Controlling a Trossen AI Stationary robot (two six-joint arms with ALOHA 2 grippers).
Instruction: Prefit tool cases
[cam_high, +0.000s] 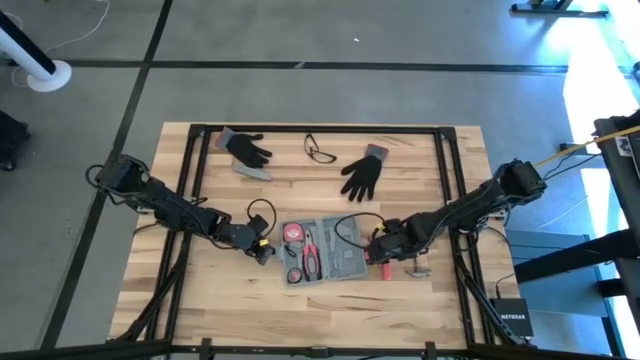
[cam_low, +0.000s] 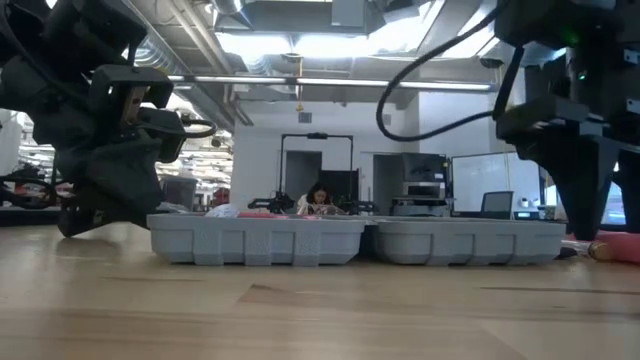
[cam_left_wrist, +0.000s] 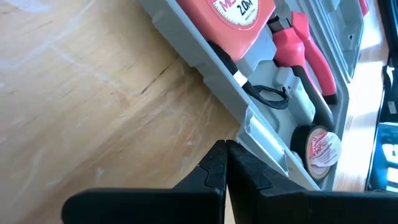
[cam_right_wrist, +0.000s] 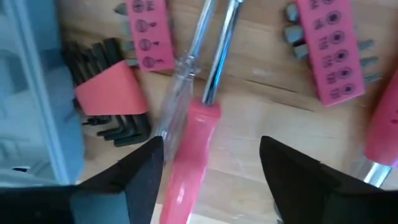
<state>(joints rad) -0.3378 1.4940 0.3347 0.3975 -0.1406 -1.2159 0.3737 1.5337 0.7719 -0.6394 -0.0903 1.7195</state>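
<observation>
Tool case (cam_high: 322, 252), blue-grey and lying open, sits flat on the wooden surface (cam_high: 200, 300) near its middle, between the two arms, holding a red tape measure (cam_left_wrist: 233, 15), red-handled pliers (cam_left_wrist: 308, 53) and a roll of tape (cam_left_wrist: 320, 149). Left hand (cam_left_wrist: 225, 163), fingers pressed together, rests just beside the case's left edge. Right hand (cam_right_wrist: 211, 165), fingers spread, hovers over a pink-handled screwdriver (cam_right_wrist: 193, 140), hex keys (cam_right_wrist: 115, 118) and pink bit holders (cam_right_wrist: 333, 53) lying beside the case's right end.

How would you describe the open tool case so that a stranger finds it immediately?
On the wooden table, look at the near middle, between the two dark grippers. There lies a flat blue-grey plastic tool case, opened, holding pink-handled pliers. Unlike the black gloves farther back, it is rigid and rectangular.
</observation>
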